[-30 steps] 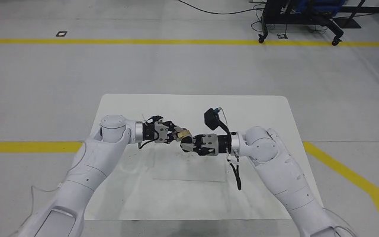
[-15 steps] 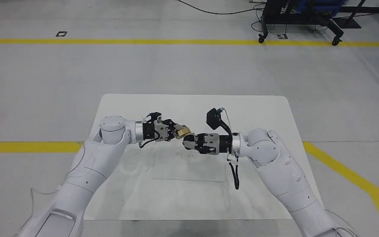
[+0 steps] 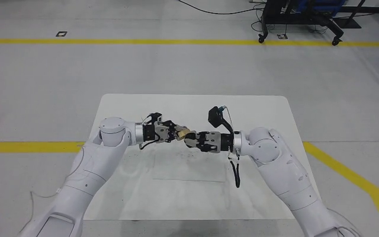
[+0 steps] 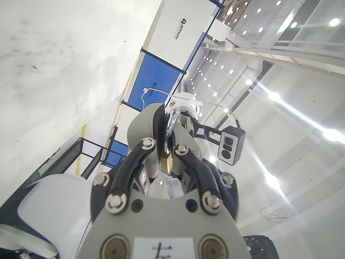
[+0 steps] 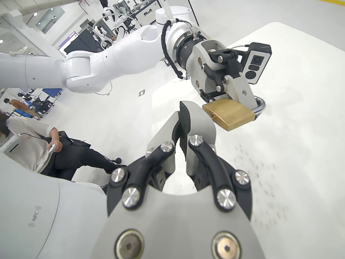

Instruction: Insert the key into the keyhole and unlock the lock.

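Note:
A brass padlock [image 3: 183,131] with a silver shackle hangs in the air over the middle of the white table [image 3: 254,112]. My left gripper [image 3: 176,131] is shut on it near the shackle. In the left wrist view the shackle [image 4: 172,121] sits between the closed fingers of the left gripper [image 4: 168,117]. My right gripper [image 3: 191,140] is just beside the padlock's free end, on the near side. In the right wrist view the right gripper [image 5: 183,109] has its black pads pressed together, and the padlock [image 5: 229,115] hangs close beyond them. Nothing is seen between the pads.
The tabletop under both grippers has faint scuff marks [image 5: 258,160]. A yellow floor line [image 3: 177,41] runs behind the table. A dark wheeled cart [image 3: 302,18] stands far back right. A person sits at the edge of the right wrist view, away from the table.
My right gripper has shifted slightly right and toward the far side. The left gripper with the padlock has edged up a little, so the two stay close together.

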You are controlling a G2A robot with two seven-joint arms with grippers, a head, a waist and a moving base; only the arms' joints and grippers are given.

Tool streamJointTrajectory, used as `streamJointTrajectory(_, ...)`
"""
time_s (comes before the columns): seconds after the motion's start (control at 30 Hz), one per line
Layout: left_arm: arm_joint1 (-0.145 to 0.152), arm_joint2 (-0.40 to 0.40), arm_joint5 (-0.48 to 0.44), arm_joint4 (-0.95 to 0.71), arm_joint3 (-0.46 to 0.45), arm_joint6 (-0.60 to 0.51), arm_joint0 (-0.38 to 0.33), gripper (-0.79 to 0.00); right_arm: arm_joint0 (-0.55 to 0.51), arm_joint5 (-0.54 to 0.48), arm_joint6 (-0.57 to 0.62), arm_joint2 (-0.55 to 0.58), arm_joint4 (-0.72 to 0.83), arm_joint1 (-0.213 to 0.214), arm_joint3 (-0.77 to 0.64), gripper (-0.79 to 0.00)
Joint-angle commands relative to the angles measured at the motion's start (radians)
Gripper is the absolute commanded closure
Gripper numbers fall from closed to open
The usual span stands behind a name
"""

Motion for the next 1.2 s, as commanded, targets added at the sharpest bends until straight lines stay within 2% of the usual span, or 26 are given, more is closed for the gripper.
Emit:
streamJointTrajectory(0.0,0.0,0.001,0.001,0.003,-0.003,-0.004,0.001,0.0,0.01,0.012,-0.01,-0.004,-0.015,0.0,0.01,0.0)
streamJointTrajectory(0.13,0.001,-0.001,0.0,0.005,-0.003,-0.006,0.001,0.0,0.011,0.008,-0.03,-0.005,-0.027,0.003,0.013,0.0)
streamJointTrajectory(0.17,0.001,-0.001,-0.002,0.005,-0.004,-0.006,0.001,0.0,0.01,0.001,-0.034,-0.004,-0.03,0.005,0.009,-0.089)
streamJointTrajectory(0.2,0.001,-0.002,-0.004,0.005,-0.004,-0.006,0.001,0.0,0.008,-0.018,-0.038,-0.003,-0.027,0.006,0.003,-0.283)
streamJointTrajectory(0.23,0.001,-0.004,-0.008,0.002,-0.005,-0.004,0.002,0.0,0.0,-0.054,-0.046,-0.007,0.006,0.007,-0.005,-0.785)
streamJointTrajectory(0.33,0.001,-0.019,-0.032,-0.004,-0.004,0.04,0.006,0.0,-0.005,-0.093,-0.052,-0.003,0.045,0.009,-0.005,-0.785)
streamJointTrajectory(0.4,0.002,-0.038,-0.074,0.016,-0.01,0.134,0.011,0.0,-0.005,-0.093,-0.052,-0.003,0.045,0.009,-0.005,-0.785)
streamJointTrajectory(0.5,0.002,-0.056,-0.131,0.042,-0.049,0.263,0.04,0.0,-0.005,-0.093,-0.052,-0.003,0.045,0.009,-0.005,-0.785)
streamJointTrajectory(0.77,0.011,-0.092,-0.249,0.165,-0.162,0.441,0.112,0.0,-0.004,-0.086,-0.056,0.0,0.033,0.009,-0.007,-0.785)
streamJointTrajectory(0.87,0.014,-0.102,-0.252,0.182,-0.186,0.46,0.131,0.0,-0.029,0.037,-0.166,0.032,-0.283,0.014,-0.123,-0.785)
streamJointTrajectory(0.93,0.014,-0.106,-0.249,0.188,-0.196,0.459,0.138,0.0,-0.075,0.114,-0.306,0.04,-0.49,0.013,-0.19,-0.785)
streamJointTrajectory(1.03,0.014,-0.109,-0.239,0.186,-0.203,0.449,0.142,0.0,-0.122,0.211,-0.463,-0.006,-0.784,0.009,-0.23,-0.785)
streamJointTrajectory(1.17,0.013,-0.113,-0.226,0.175,-0.2,0.431,0.142,0.0,-0.125,0.336,-0.574,-0.101,-1.132,0.002,-0.215,-0.785)
